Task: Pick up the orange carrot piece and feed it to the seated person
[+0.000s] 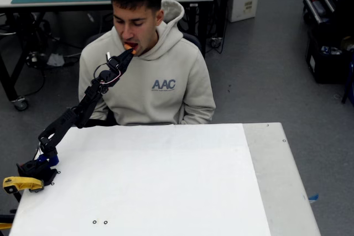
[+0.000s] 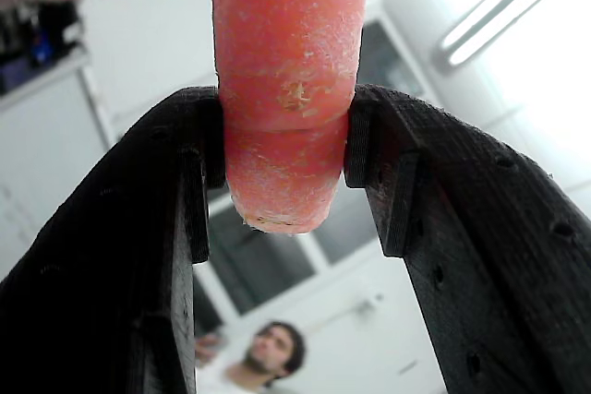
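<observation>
A white-topped table (image 1: 166, 181) fills the lower part of the fixed view, its pale surface giving way to a grey strip (image 1: 271, 175) along the right side. The black robot arm's base (image 1: 36, 168) stands at the table's left edge, just beside a yellow clamp part (image 1: 21, 183), while two small dark rings (image 1: 99, 222) sit near the front edge. The table stands on a grey floor (image 1: 276, 75), where a small scrap of blue (image 1: 313, 197) lies just off its right side.
</observation>
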You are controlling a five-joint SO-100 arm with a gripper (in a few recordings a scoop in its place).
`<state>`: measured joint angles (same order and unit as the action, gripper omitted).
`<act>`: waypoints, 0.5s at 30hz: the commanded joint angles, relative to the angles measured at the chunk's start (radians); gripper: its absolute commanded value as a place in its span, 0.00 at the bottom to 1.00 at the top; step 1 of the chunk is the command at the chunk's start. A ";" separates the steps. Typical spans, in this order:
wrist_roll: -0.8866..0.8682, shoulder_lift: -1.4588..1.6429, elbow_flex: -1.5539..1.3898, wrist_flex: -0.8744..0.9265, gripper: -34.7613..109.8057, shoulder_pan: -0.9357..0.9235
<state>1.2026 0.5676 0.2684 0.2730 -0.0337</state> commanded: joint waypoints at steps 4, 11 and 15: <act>0.011 0.052 0.066 -0.014 0.22 -0.002; 0.011 0.052 0.066 -0.012 0.22 -0.002; 0.011 0.052 0.066 -0.023 0.22 -0.002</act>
<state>1.1996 0.5660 0.2684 0.2730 -0.0399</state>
